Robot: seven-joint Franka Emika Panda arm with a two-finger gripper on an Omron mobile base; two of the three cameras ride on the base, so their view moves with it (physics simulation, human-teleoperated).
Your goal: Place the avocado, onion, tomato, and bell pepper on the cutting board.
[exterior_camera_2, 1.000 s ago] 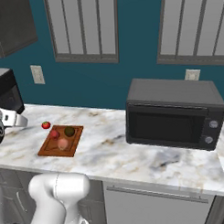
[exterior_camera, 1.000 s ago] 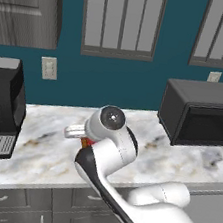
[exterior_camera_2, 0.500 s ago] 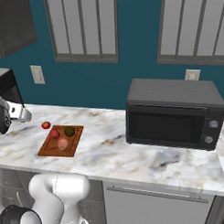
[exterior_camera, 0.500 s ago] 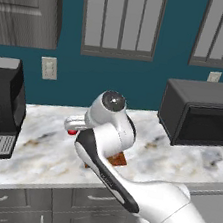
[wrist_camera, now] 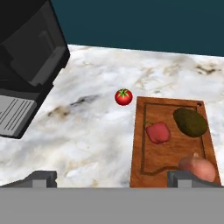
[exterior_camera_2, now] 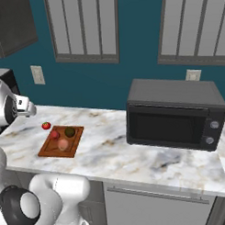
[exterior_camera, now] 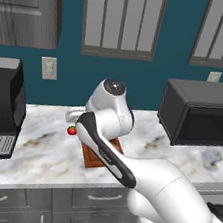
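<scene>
I'm looking down through the hand view now, and the tool [wrist_camera: 112, 178] hangs above the marble tabletop [wrist_camera: 83, 131] with its two dark fingertips [wrist_camera: 41, 178] spread wide apart, nothing between them. It's open and empty.

The cutting board [wrist_camera: 148, 168] lies on the right of this view, its groove running round the edge. Three of the items sit on it. The bell pepper [wrist_camera: 158, 132] rests in the middle of the board, red and lobed. The avocado [wrist_camera: 190, 121] lies just beside it, toward the board's far corner, dark and dull. The onion [wrist_camera: 197, 168] sits at the near end, peach-pink, partly behind my right fingertip.

The tomato [wrist_camera: 124, 97] is off the board. It stands on the bare marble just beside the board's far left corner, bright red, green top up, not touching the wood as far as I can see.

A black coffee machine [wrist_camera: 28, 65] takes the upper left of the hand view.

From the right base view I get the same layout: the board [exterior_camera_2: 49, 151] with pepper [exterior_camera_2: 55, 134], avocado [exterior_camera_2: 69, 132] and onion [exterior_camera_2: 63, 144] on it, the tomato [exterior_camera_2: 46, 126] on the marble just past its far left corner. A black microwave [exterior_camera_2: 174, 114] stands well apart to the right.

In the left base view the arm covers most of the board [exterior_camera: 92, 158]; the tomato [exterior_camera: 71, 130] peeks out left of the arm.
</scene>
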